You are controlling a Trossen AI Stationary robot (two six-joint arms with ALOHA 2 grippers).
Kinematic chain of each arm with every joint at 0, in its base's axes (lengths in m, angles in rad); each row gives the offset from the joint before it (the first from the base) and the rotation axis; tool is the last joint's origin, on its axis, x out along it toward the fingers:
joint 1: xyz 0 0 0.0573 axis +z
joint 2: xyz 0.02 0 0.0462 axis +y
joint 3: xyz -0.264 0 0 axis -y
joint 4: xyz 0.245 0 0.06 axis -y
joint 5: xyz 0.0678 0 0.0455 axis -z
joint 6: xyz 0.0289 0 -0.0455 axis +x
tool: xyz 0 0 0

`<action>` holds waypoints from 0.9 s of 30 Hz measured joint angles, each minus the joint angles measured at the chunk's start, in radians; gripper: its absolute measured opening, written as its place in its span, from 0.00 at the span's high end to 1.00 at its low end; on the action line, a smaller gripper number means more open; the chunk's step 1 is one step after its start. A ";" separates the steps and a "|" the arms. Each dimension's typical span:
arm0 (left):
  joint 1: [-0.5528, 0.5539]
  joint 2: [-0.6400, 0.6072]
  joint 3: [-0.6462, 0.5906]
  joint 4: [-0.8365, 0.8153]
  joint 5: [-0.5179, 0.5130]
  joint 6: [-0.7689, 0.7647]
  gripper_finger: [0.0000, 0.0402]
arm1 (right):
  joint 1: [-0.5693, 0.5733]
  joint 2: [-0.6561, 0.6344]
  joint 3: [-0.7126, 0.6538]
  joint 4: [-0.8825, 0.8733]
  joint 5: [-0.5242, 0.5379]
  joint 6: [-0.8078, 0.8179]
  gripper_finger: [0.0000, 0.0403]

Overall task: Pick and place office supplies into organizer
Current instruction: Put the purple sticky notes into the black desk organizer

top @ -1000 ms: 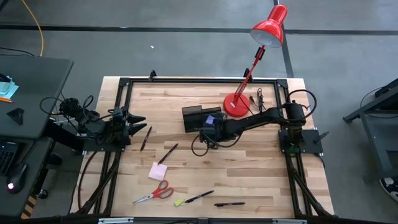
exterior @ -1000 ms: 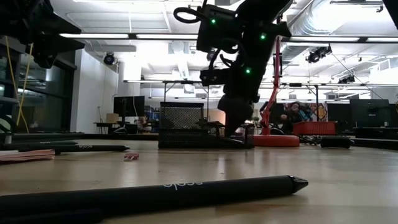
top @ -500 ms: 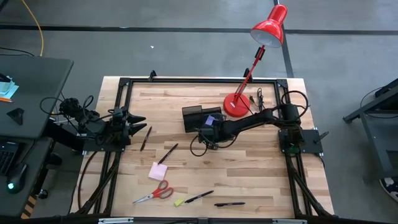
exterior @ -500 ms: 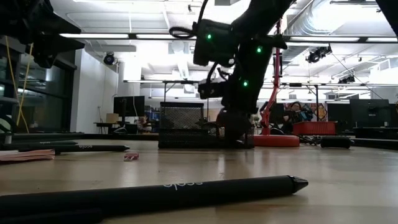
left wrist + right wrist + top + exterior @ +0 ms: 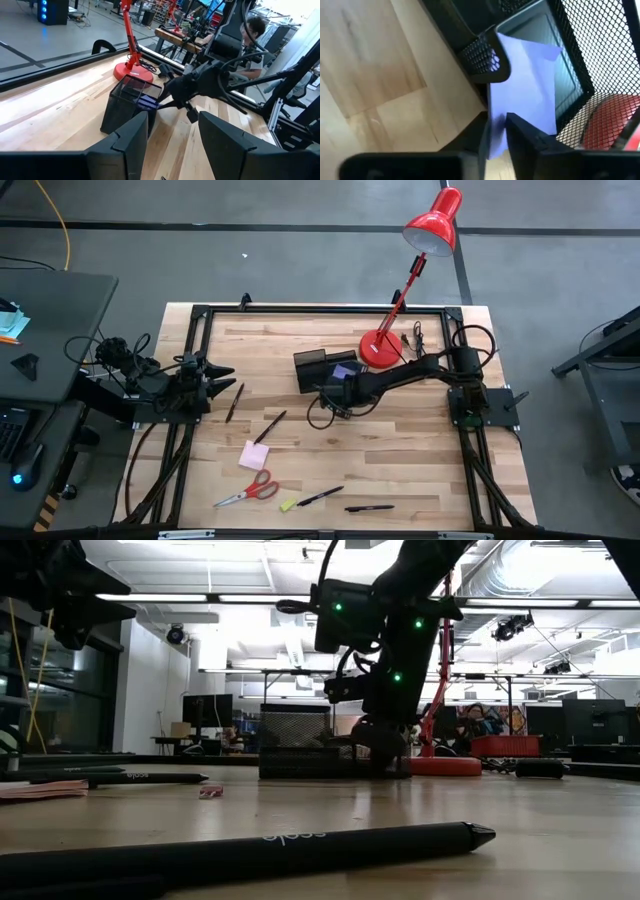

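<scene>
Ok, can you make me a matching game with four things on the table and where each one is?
Things:
1. purple sticky pad
2. scissors
3. pink sticky pad
4. red lamp

Places:
A. just above the scissors in the high view
B. near the table's front edge
C. base beside the organizer
D. at the organizer's rim, between the right gripper's fingers

Pairs: 1-D, 2-B, 3-A, 4-C

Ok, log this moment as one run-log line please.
right tool: shut on purple sticky pad, at organizer rim | left tool: open, waiting at left table edge | scissors, pink pad: on table
</scene>
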 joint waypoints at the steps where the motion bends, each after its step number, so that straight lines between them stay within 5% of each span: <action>1: 0.000 0.000 0.000 0.000 0.000 0.000 0.58 | 0.000 0.000 0.000 -0.001 0.000 0.000 0.93; 27: 0.000 0.000 0.000 0.000 0.000 0.000 0.58 | 0.047 0.000 -0.001 -0.013 0.266 -0.075 1.00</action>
